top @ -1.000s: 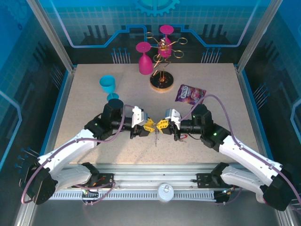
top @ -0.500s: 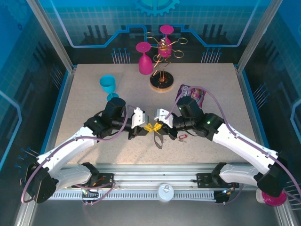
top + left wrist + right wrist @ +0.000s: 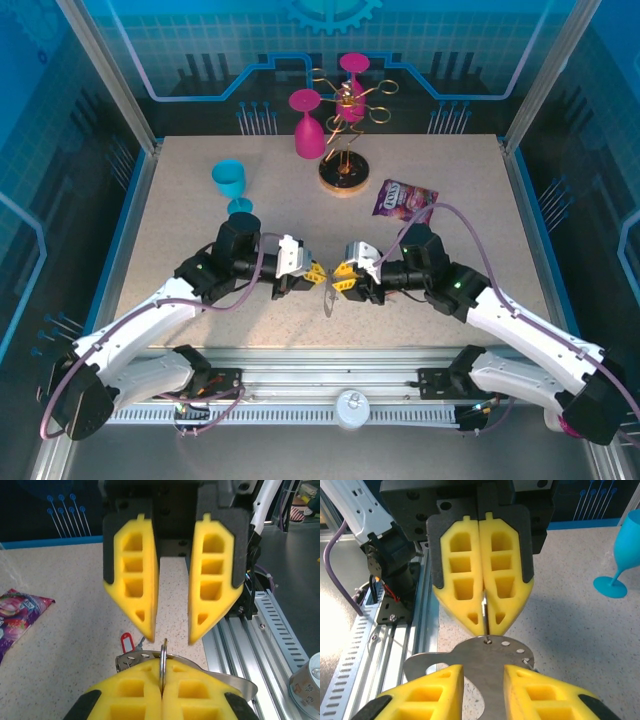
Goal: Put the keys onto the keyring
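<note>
The keyring (image 3: 486,656) is a flat silver metal loop with small holes, hanging from a thin ring (image 3: 163,652). My left gripper (image 3: 161,666) is shut on that ring and holds the keyring well above the table, near the front middle (image 3: 328,296). My right gripper (image 3: 483,672) faces the left gripper (image 3: 484,629) and stands open, one jaw on either side of the keyring plate without pinching it. In the left wrist view the right gripper (image 3: 172,639) hangs open over the ring. The keys (image 3: 127,643), a small red tag with a silver piece, lie on the table beyond the keyring.
A purple snack packet (image 3: 404,197) lies right of centre, behind the right arm. A teal cup (image 3: 230,181) stands at the left. The gold wire rack (image 3: 347,172) with two pink cups (image 3: 308,124) is at the back. The metal rail (image 3: 330,360) runs along the near edge.
The right gripper has opened and let go of the keyring plate, and its arm has barely moved. The left gripper keeps hold of the ring.
</note>
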